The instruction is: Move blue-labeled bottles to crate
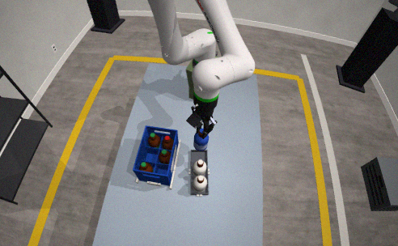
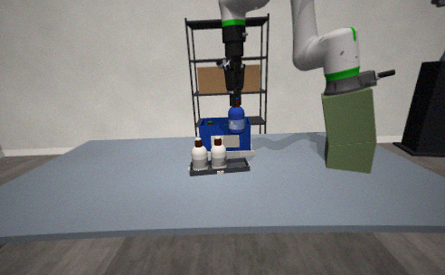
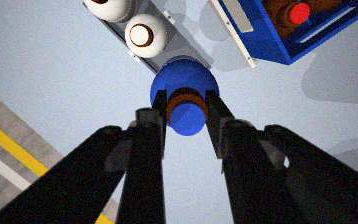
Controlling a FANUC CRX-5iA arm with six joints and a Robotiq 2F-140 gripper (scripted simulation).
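My gripper (image 1: 202, 130) (image 2: 235, 97) (image 3: 185, 104) is shut on the neck of a blue-labeled bottle (image 1: 201, 142) (image 2: 236, 119) (image 3: 184, 82) and holds it upright in the air above the far end of the grey tray (image 1: 192, 154) (image 2: 241, 166) (image 3: 190, 52). Two white-labeled bottles (image 1: 200, 167) (image 1: 200, 183) (image 2: 199, 155) (image 2: 218, 154) (image 3: 145, 35) stand on the tray. The blue crate (image 1: 141, 151) (image 2: 246, 127) (image 3: 260, 42) stands left of the tray and holds several brown bottles with green and red caps (image 1: 154, 140) (image 1: 167, 142) (image 3: 298, 13); some of its slots are free.
A green block (image 2: 349, 128) (image 1: 191, 77), the arm's base, stands on the table at the far end. A black shelf rack (image 2: 199, 68) stands behind the table. Dark cabinets (image 1: 370, 48) stand on the floor outside the yellow line (image 1: 69, 142).
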